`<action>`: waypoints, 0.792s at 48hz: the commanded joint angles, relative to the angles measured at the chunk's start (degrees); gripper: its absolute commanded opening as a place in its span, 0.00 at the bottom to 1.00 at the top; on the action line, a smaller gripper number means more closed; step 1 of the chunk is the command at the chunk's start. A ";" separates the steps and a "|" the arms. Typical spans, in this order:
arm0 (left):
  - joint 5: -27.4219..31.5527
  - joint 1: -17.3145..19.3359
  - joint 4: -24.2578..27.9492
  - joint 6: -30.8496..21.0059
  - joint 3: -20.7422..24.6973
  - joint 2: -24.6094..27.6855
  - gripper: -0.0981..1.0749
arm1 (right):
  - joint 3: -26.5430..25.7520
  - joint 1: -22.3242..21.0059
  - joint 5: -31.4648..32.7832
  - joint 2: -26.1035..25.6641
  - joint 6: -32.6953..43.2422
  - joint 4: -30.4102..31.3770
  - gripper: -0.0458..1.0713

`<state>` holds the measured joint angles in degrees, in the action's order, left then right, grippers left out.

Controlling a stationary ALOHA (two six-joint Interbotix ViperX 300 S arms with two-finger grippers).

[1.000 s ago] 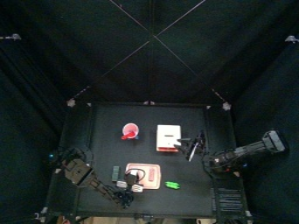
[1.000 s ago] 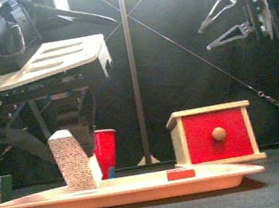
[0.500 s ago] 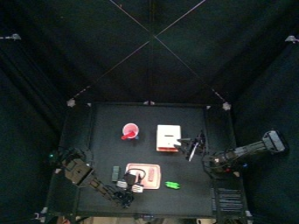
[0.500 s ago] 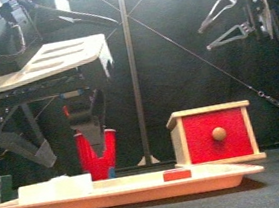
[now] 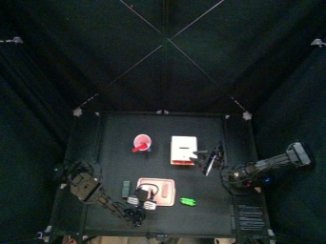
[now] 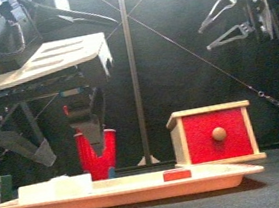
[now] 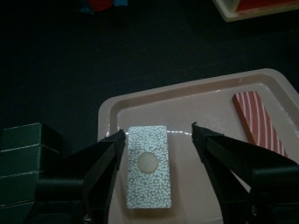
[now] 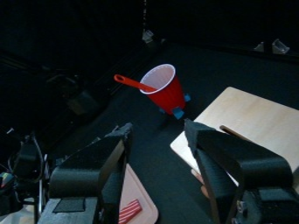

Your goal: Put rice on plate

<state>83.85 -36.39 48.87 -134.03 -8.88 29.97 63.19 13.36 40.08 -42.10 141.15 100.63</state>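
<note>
On plate [image 7: 193, 96], rice [image 7: 149, 165] flat

No readable text, label, brand, number or sign anywhere on the things, the arms or the desk.

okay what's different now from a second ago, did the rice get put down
Yes. The rice, standing on end on the plate a second ago, has tipped over and now lies flat on it. The left gripper has opened wider and straddles it without touching. The right gripper, red cup and white box stayed put.
</note>
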 commanded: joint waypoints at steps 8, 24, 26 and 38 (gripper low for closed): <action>0.18 0.18 0.18 0.00 0.09 -3.25 0.88 | -0.09 -0.09 0.26 0.09 0.09 -0.53 0.81; 0.18 0.18 0.09 0.00 -0.35 -3.60 0.88 | 0.00 0.26 0.26 0.00 0.09 -0.70 0.81; 0.18 0.18 0.09 0.09 -0.35 -3.60 0.88 | 0.00 0.35 0.35 0.00 0.09 -0.97 0.81; 0.00 0.26 0.26 0.18 -0.62 -3.69 0.88 | 0.00 0.44 0.26 0.00 0.09 -1.49 0.81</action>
<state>83.67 -36.39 48.87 -133.86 -10.02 28.30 63.72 13.62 40.17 -42.10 141.15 99.14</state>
